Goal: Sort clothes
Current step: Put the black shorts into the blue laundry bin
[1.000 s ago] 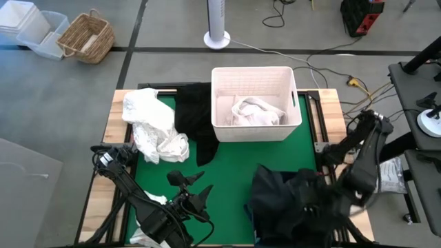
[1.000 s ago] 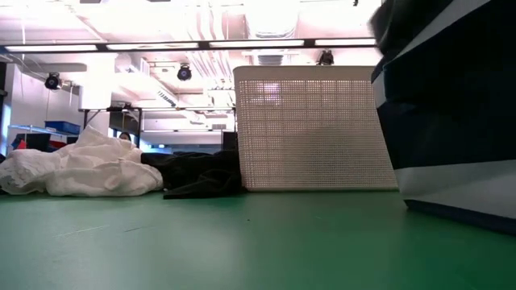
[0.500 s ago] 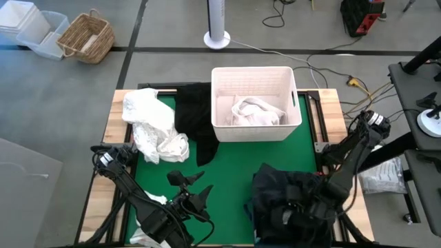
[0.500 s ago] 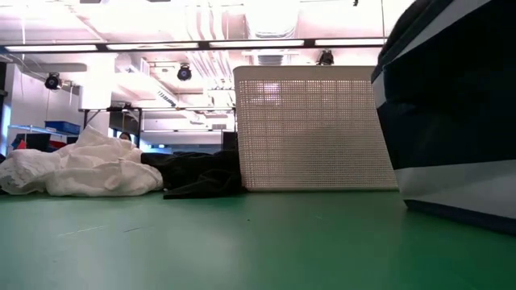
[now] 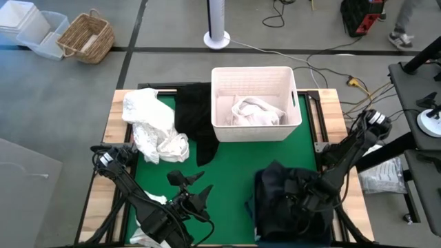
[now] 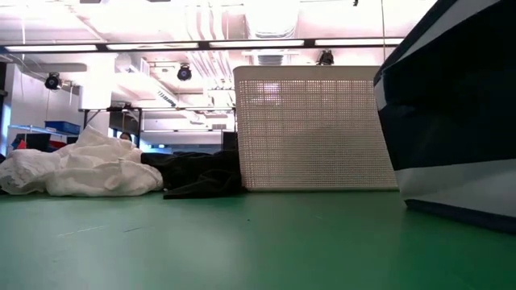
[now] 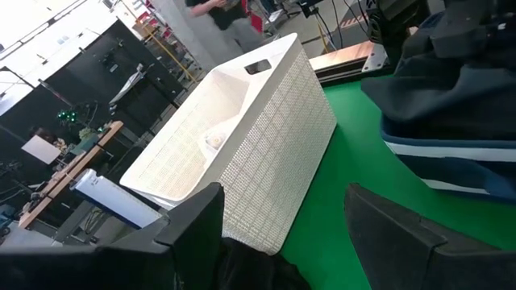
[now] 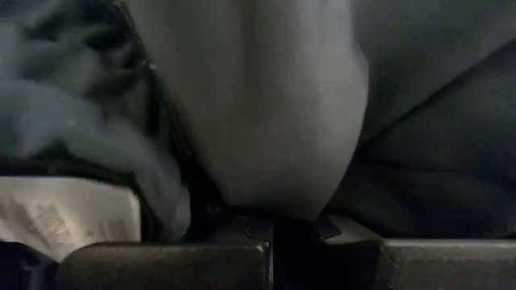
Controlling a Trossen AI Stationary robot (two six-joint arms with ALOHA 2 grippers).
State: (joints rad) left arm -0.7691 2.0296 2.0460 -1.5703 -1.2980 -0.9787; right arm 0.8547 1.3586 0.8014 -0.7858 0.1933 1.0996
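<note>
Right gripper (image 5: pixel 298 200) is reaching down into the dark navy fabric bin (image 5: pixel 293 207) at the table's near right corner, fingers pressed together; the right wrist view is showing dark cloth (image 8: pixel 266 105) bunched right against them, with a bit of white fabric at one side, but whether that cloth is actually being pinched can't be told. Left gripper (image 5: pixel 191 184) is hovering over the green mat (image 5: pixel 234 162) near the table's near edge, left of centre, jaws standing apart with nothing between them; in the left wrist view its two fingers (image 7: pixel 193 221) are framing the white plastic bin (image 7: pixel 242 153) and the navy bin beside it.

Clothes: a crumpled white garment (image 5: pixel 153 124) is lying toward the table's far left corner, partly on the wooden edge (image 5: pixel 116 114). A black garment (image 5: pixel 196 117) is lying just beside it, touching the white bin's left wall. White clothes (image 5: pixel 256 110) are sitting inside the white bin, which is standing at the middle of the far edge. Dark clothes are filling the navy bin.

Low view is showing the white heap (image 6: pixel 81 169), black garment (image 6: pixel 201 173), white bin (image 6: pixel 310 129) in a row, and the navy bin's wall with a white stripe (image 6: pixel 451 121) close at the right.
</note>
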